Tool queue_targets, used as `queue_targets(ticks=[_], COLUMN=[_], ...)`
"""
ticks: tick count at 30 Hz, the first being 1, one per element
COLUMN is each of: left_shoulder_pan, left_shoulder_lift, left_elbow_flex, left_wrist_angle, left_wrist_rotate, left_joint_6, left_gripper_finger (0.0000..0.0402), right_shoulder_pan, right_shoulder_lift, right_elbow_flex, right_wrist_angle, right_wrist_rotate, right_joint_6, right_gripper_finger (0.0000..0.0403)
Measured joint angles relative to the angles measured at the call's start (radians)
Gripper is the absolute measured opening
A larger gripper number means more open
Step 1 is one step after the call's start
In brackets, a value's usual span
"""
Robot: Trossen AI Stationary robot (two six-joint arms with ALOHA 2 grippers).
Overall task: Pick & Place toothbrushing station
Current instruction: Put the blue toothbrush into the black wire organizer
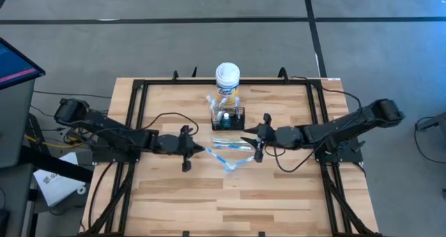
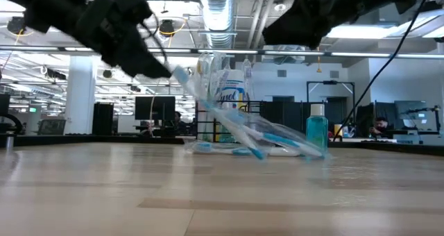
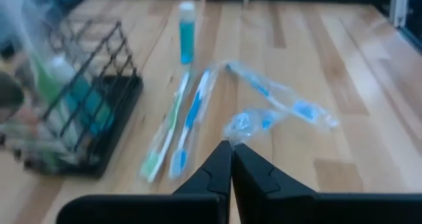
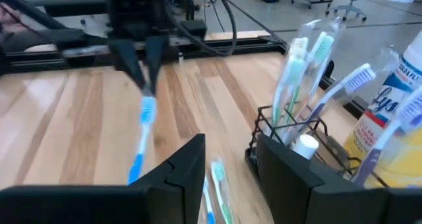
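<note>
Now, step: a pick was in hand, a wrapped toothbrush (image 1: 221,158) lifted at one end.
Left hand (image 1: 198,150): fingers pinched together on that wrapped toothbrush's end, above the desk (image 1: 279,202).
Right hand (image 1: 254,141): fingers apart, empty, just beside the caddy.
Toothbrushing station (image 1: 228,118): mid-desk, in front of the yellow canister (image 1: 228,81).
Next move, likely: carry the brush over and stand it in the caddy.

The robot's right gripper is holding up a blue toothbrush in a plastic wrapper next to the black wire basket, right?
Not quite: the left gripper holds the wrapped blue toothbrush, shut on its end. The right gripper is open and empty. The high view shows it. The black wire-mesh caddy is nearby, as you said.
</note>
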Motion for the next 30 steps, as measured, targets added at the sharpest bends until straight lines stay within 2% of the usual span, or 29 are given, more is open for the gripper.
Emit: queue_targets(ticks=[7,12,21,30], left_shoulder_pan=[-0.03,-0.034,-0.034,-0.032], left_shoulder_lift=[0.001,0.002,0.002,0.109], left_elbow_flex=[0.141,0.21,0.314,0.441], left_wrist_angle=[-0.168,-0.178,-0.25,-0.316], left_wrist_rotate=[-0.076,-0.089,-0.118,-0.178], left_joint_6=[0.054,0.111,0.163,0.194], left_gripper_finger=[0.0,0.0,0.0,0.0], right_shoulder_pan=[-0.006,-0.006,-0.005,-0.002], right_shoulder_lift=[0.066,0.086,0.085,0.085], right_elbow_flex=[0.05,0.077,0.081,0.081], right_wrist_angle=[0.005,0.004,0.024,0.052], right_wrist_rotate=[-0.02,-0.099,-0.167,-0.185], right_joint_6=[0.0,-0.001,-0.001,0.0], right_gripper_finger=[0.0127,0.0127,0.0127,0.0127])
